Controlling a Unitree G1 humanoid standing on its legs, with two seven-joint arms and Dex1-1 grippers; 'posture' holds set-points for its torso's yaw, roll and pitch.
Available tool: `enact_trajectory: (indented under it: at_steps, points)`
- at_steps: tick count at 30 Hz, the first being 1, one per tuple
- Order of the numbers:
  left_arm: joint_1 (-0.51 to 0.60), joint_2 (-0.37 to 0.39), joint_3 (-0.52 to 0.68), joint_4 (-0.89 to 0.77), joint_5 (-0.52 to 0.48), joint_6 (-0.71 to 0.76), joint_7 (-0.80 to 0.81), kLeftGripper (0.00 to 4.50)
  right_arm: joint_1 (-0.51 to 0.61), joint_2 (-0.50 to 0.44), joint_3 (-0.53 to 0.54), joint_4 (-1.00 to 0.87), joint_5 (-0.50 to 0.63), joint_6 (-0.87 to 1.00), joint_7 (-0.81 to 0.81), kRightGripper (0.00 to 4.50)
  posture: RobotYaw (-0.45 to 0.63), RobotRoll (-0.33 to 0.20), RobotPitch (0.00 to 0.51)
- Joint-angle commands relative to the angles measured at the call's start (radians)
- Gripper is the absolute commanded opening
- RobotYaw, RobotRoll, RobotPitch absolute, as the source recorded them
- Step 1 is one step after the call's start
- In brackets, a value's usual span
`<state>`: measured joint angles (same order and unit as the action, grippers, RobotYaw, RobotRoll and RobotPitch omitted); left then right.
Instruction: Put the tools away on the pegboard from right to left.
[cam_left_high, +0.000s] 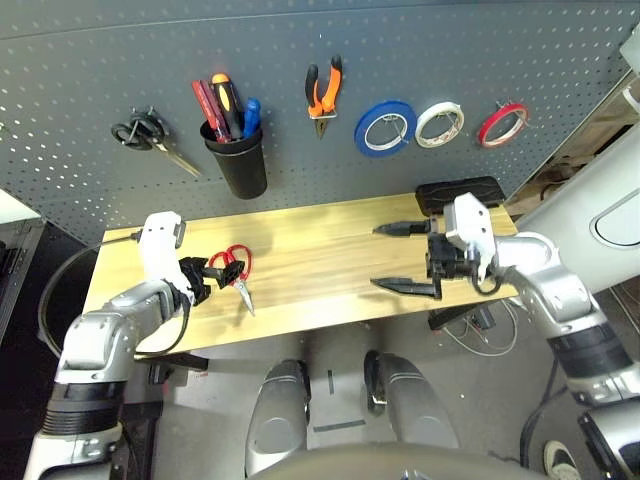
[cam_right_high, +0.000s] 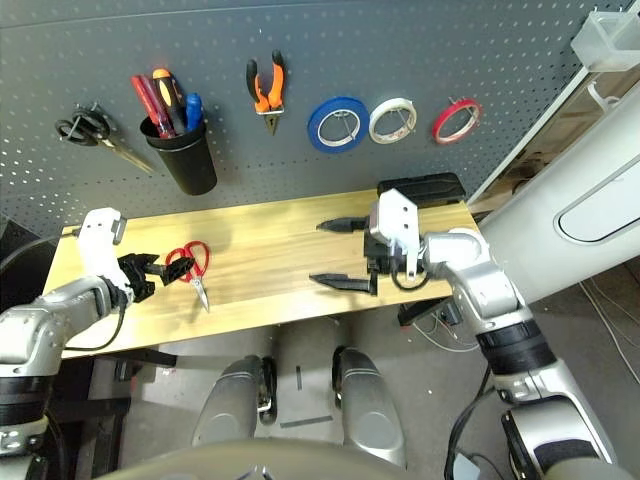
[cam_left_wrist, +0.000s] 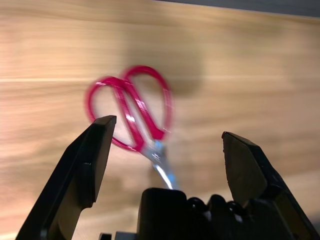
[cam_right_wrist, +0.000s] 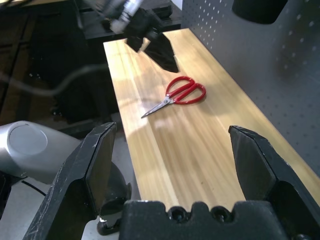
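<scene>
The left tool (cam_left_high: 210, 272), two black fingers on a silver forearm, stands with its fingers apart and empty, well above the left end of the pale wooden worktop (cam_left_high: 320, 260). Below its tips lie the red-handled scissors (cam_left_high: 236, 270) with thin steel blades, loops toward the far side and blades pointing to the near edge; they are the one task tool not yet hung. A good grasp probably means straddling the pivot where handles meet blades, closing squarely so the scissors do not swivel, then lifting clear before turning toward the large dark grey perforated pegboard (cam_left_high: 80, 90).

On that board, going rightward, hang black-handled scissors (cam_left_high: 145, 135), a black cup (cam_left_high: 238, 160) holding the red-handled screwdriver (cam_left_high: 207, 105), orange-and-black-handled pliers (cam_left_high: 322, 95), a blue tape roll (cam_left_high: 385, 127), a white tape roll (cam_left_high: 439, 123) and the thin red tape ring (cam_left_high: 502, 123).

The right tool (cam_left_high: 405, 258) hovers over the right of the worktop, fingers wide apart, holding nothing.

No brand, label or writing can be read anywhere.
</scene>
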<state>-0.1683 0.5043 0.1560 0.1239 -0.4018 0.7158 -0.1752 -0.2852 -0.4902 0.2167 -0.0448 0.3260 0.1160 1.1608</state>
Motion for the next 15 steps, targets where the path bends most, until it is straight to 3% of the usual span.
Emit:
enact_trajectory:
  at_steps: [1,8,15]
  points:
    - [-0.019,-0.029,0.014,0.115,0.092,-0.107,0.058,4.46,0.022,-0.002,0.009,-0.052,-0.005,0.011,-0.018,4.50,-0.10,0.000,0.268]
    - [-0.091,-0.072,0.059,0.336,0.186,-0.290,0.147,4.46,0.053,-0.020,0.003,-0.124,0.019,0.058,-0.042,4.50,-0.13,0.000,0.315]
    - [-0.143,-0.087,0.069,0.489,0.199,-0.348,0.123,4.46,0.089,-0.062,-0.018,-0.189,0.051,0.105,-0.047,4.50,-0.16,0.000,0.340]
